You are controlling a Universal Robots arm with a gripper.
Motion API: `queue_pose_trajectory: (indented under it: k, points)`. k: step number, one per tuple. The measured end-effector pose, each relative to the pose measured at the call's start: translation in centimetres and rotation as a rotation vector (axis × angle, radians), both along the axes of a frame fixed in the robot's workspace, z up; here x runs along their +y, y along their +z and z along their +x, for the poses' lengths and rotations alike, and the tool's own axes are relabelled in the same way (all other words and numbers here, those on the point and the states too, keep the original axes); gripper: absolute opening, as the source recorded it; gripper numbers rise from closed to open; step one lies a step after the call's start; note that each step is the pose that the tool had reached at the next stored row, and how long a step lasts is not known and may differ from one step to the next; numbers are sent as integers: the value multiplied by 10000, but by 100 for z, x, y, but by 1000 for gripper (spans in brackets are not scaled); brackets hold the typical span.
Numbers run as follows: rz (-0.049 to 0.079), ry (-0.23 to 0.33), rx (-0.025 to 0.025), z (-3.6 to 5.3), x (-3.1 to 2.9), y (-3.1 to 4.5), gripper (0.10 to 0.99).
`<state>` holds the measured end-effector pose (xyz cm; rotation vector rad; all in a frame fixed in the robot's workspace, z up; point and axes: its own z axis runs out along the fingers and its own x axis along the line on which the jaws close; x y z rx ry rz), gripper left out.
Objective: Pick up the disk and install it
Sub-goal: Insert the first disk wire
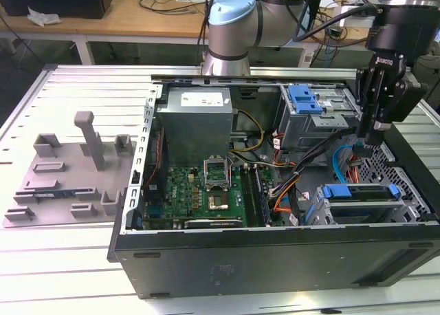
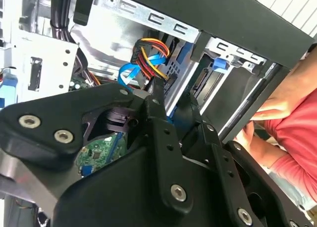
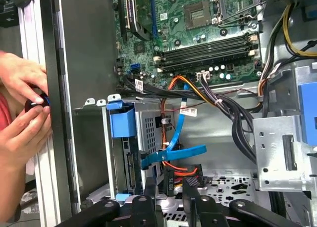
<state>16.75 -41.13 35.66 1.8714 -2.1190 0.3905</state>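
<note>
Currently my end effector point(image 1: 364, 144) hangs inside the open computer case point(image 1: 275, 256), at the exterior view's right, near the drive cage point(image 1: 313, 115). It is about half open; can't tell whether it grips anything. A black cable connector point(image 3: 176, 180) with orange and red wires sits right at its tip in the first wrist view, blue flat cable point(image 3: 173, 152) just beside it.

The disk point(image 1: 357, 199) is not in my grasp. It sits flat in the bay at the case's near right corner in the exterior view, blue bracket around it. It is lower than my tip and apart from it, no contact.

A person's hands point(image 3: 20, 103) are outside the case wall. Case stands on the desk point(image 1: 82, 88).
</note>
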Motion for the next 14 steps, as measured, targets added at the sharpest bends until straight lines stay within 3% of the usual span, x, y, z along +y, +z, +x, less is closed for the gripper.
queue_pose_trajectory:
  k: [1,2,3,5,7,10,14]
  points:
    - [-17,0,-23,0,0,-3,353]
    - [-71,-2,-137,-7,-1,-14,353]
    - [-88,-2,-215,-17,-1,-19,353]
    - [-114,-2,-361,-51,-1,-29,353]
    - [-138,-4,-475,-81,0,-46,353]
    - [-142,-3,-505,-81,0,-95,353]
    - [-150,-72,-505,-85,0,-105,353]
